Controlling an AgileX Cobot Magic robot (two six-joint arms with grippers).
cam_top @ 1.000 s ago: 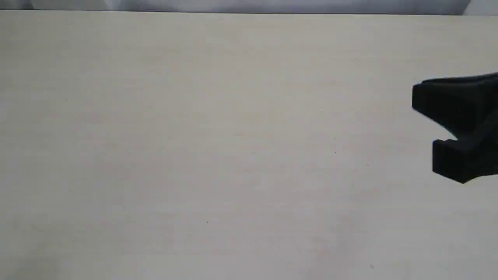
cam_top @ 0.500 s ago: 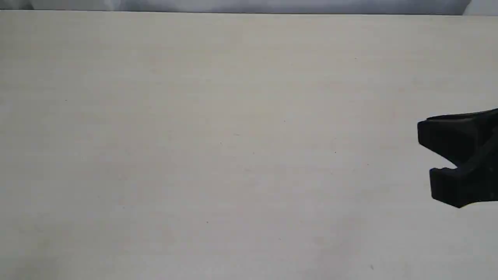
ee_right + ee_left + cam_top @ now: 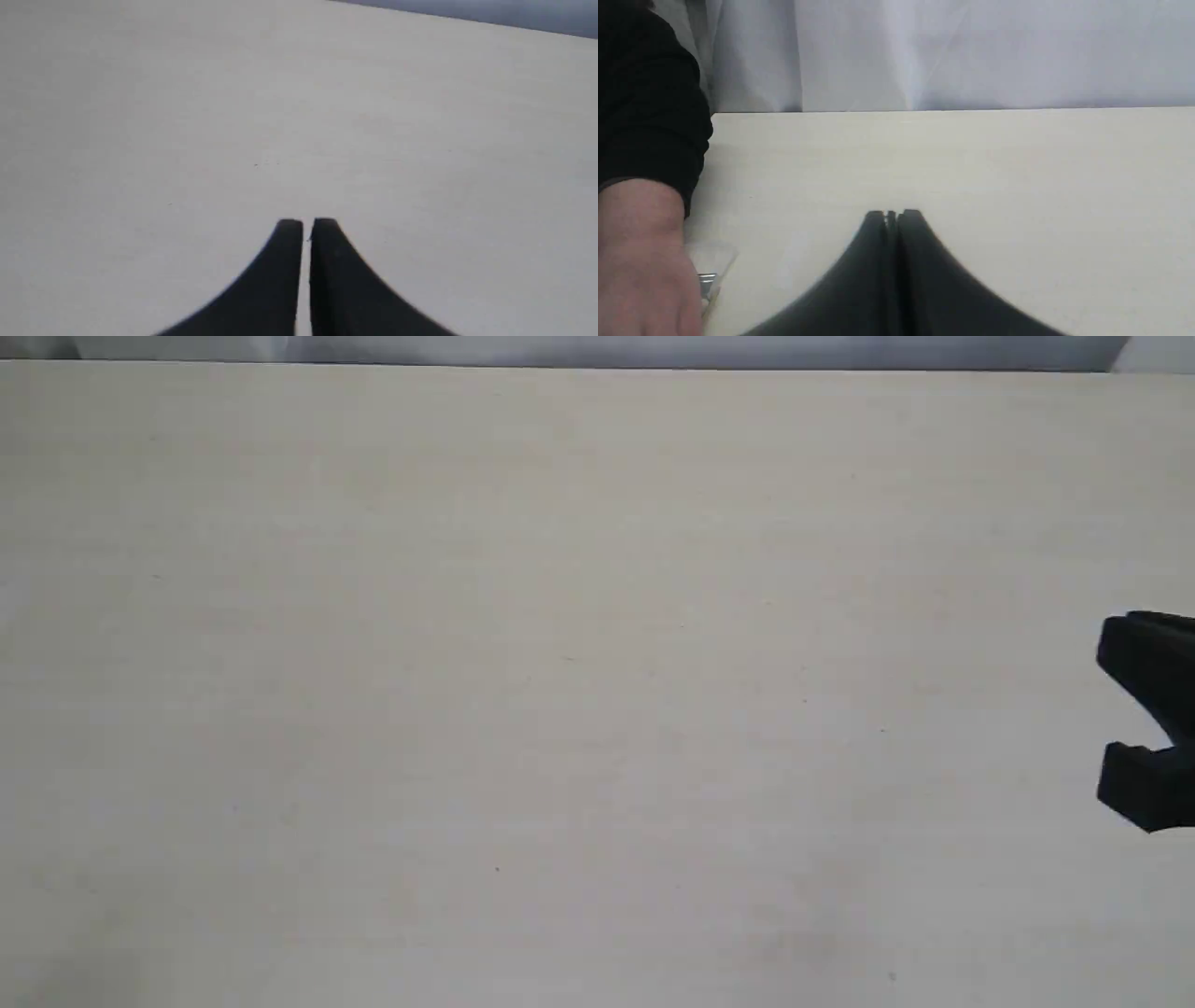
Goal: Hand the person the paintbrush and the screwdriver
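Desk: What's the bench like?
Op: Pale off-white table [image 3: 560,663] w/ a few dark specks, and a grey-white cloth [image 3: 971,51] hanging behind the far edge
Desk: R side?
Op: I've got the right gripper [image 3: 1104,714] at the right edge of the ext view, over the table, only its black tips in shot. On my R wrist cam the fingers [image 3: 285,266] stand almost together, w/ just a thin slit btwn them and nothing in it
Desk: L side?
Op: My left gripper [image 3: 892,215] is closed tight, pads flat against each other, nothing clamped. It points across the table toward the cloth
Desk: And the person?
Op: The person's hand [image 3: 642,266] is down at table level, near the left gripper but apart from it, off to one side. A dark sleeve [image 3: 644,93] covers the arm above the wrist
Desk: Tools?
Op: A pale, see-through-looking scrap w/ a silver strip [image 3: 706,280] pokes out at the hand's edge, low by the table. It could be the ferrule end of the paintbrush, but it's too blurred, so I can't tell. As for the screwdriver, I can't tell where it is from any cam
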